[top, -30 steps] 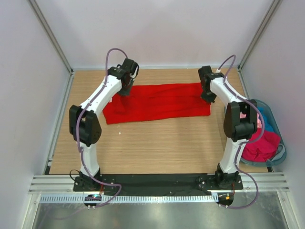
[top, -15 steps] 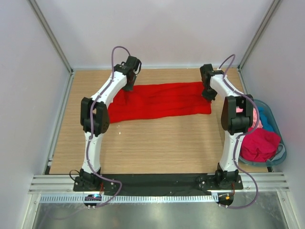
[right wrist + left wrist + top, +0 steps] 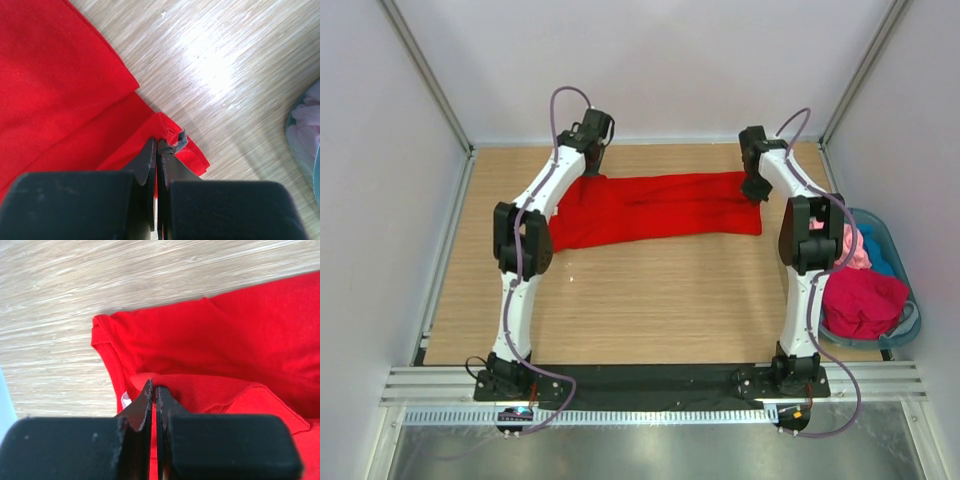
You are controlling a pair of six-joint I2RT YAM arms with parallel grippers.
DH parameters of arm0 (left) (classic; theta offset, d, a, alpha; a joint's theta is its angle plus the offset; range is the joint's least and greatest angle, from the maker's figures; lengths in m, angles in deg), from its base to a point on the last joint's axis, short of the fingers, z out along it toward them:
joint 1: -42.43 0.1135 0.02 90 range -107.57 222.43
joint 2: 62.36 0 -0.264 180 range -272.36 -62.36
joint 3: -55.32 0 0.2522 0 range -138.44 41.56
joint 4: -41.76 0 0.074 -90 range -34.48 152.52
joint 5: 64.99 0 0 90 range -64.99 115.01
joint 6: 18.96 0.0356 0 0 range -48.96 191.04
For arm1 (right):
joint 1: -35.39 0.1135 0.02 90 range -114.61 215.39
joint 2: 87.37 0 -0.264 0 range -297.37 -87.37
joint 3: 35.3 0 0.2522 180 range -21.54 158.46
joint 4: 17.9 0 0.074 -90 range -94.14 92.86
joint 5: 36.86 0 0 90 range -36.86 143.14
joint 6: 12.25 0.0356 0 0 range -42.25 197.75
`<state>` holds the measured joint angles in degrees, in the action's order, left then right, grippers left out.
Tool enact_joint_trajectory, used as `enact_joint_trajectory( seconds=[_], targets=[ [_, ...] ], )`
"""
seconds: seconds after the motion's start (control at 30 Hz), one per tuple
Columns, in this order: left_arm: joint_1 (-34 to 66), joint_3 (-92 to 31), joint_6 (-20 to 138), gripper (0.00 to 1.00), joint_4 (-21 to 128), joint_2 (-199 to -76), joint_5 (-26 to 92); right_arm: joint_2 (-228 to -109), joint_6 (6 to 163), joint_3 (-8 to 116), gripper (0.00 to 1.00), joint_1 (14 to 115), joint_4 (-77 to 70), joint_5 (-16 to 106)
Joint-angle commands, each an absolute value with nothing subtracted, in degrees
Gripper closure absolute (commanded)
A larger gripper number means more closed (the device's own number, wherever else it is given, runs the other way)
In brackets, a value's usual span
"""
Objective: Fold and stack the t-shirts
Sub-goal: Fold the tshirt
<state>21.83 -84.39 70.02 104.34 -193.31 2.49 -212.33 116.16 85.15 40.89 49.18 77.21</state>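
Observation:
A bright red t-shirt (image 3: 655, 208) lies spread as a long band across the far half of the wooden table. My left gripper (image 3: 588, 172) is shut on its far left corner; in the left wrist view (image 3: 155, 389) a fold of red cloth (image 3: 220, 350) sits pinched between the jaws, a small white label beside them. My right gripper (image 3: 756, 187) is shut on the right edge; in the right wrist view (image 3: 158, 144) the red hem (image 3: 75, 95) is clamped between the jaws. More shirts, crimson (image 3: 865, 303), pink and teal, lie in the basket.
A translucent blue-grey plastic basket (image 3: 903, 262) stands at the table's right edge beside the right arm. White walls and metal posts close in the far side and both sides. Bare wooden table (image 3: 650, 300) lies between the shirt and the arm bases.
Both grippers have moved toward the far wall, while the red shirt's far edge has stayed about where it was. The shirt's near edge has drawn back and the band now looks narrower.

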Motion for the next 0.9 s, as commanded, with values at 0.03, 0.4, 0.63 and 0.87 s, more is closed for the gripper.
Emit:
enact_joint_trajectory(
  seconds=[0.03,0.4,0.63,0.87],
  targets=[
    [22.65,-86.76,70.25,1.0,101.4,-196.12,1.46,-213.31,115.02,89.11,0.98,40.31,49.92,78.63],
    [23.71,-86.5,69.02,0.97,103.59,-196.13,-0.83,-211.39,111.41,94.21,0.62,40.05,54.39,72.65],
    [24.67,-85.97,65.34,0.71,108.68,-192.35,-3.73,-203.93,111.5,82.72,0.62,40.4,55.81,70.1],
    [26.7,-78.26,56.02,0.64,116.79,-184.19,2.86,-201.1,113.08,77.61,0.59,40.49,56.16,70.19]
  ],
)
